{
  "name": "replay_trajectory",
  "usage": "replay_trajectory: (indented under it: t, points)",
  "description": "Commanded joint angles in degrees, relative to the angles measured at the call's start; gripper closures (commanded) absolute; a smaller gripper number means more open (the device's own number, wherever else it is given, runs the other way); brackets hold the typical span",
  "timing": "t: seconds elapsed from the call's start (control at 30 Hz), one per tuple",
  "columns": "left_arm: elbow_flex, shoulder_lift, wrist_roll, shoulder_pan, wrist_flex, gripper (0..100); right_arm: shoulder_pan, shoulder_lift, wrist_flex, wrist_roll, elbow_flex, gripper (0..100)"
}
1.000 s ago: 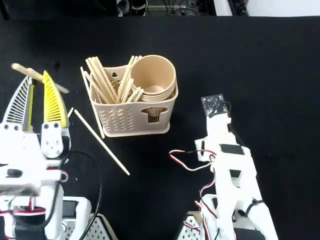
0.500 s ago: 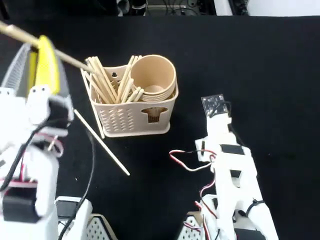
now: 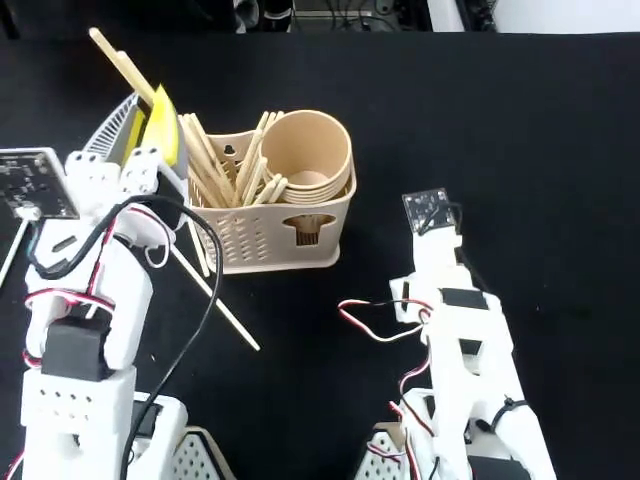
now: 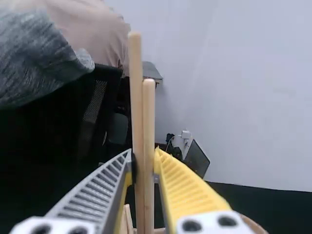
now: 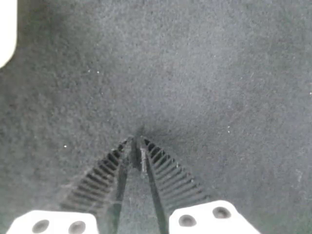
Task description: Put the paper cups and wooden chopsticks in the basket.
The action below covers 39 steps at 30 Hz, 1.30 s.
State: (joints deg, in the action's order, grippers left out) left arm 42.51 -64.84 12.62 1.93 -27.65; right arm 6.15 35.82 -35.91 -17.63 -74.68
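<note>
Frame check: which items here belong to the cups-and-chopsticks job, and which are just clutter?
Job: basket, paper cups inside it, chopsticks inside it, pair held in left gripper, loose chopstick on table.
Lying about: cables behind table, idle right gripper.

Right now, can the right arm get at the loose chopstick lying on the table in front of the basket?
Probably, at its near end. The loose chopstick ends on bare table toward the right arm, with nothing between. The left arm overhangs its other end.
</note>
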Motion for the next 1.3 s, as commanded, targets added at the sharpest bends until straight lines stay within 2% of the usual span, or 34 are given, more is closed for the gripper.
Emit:
replay_trajectory:
  t: [0.0,0.07,0.17,0.27,0.4,0.53,0.63,0.7,0.83,0.93,1.07,1.27]
  points:
    - [2.07,-0.09,-0.88,0.57,-0.18,97,-0.26,0.22,-0.35,-0.35,0.48,98.6]
    - [3.30,0.26,-1.23,0.57,-0.26,96,-0.26,0.22,-0.35,-0.35,0.48,98.6]
    - [4.70,0.26,-2.02,0.57,-0.44,87,-0.26,0.22,-0.35,-0.35,0.48,98.6]
    - [2.07,0.26,-2.37,1.36,-5.63,84,-0.26,0.22,-0.35,-0.35,0.48,98.6]
    - [-7.69,0.26,-2.46,2.15,-16.53,83,-0.26,0.22,-0.35,-0.35,0.48,98.6]
    - [-21.05,1.05,-3.08,1.71,-30.95,79,-0.26,0.22,-0.35,-0.35,0.48,98.6]
    - [-31.60,6.07,-9.58,1.54,-41.93,79,-0.26,0.22,-0.35,-0.35,0.48,98.6]
    - [-38.11,11.78,-12.84,-1.19,-49.23,79,-0.26,0.22,-0.35,-0.35,0.48,98.6]
    - [-49.71,26.02,-18.29,-11.38,-63.91,79,-0.26,0.22,-0.35,-0.35,0.48,98.6]
    - [-54.11,37.10,-25.14,-19.38,-72.79,79,-0.26,0.22,-0.35,-0.35,0.48,98.6]
    - [-54.29,48.09,-31.56,-27.12,-73.14,79,-0.26,0.22,-0.35,-0.35,0.48,98.6]
    - [-51.47,60.84,-42.46,-30.55,-72.97,79,-0.26,0.22,-0.35,-0.35,0.48,98.6]
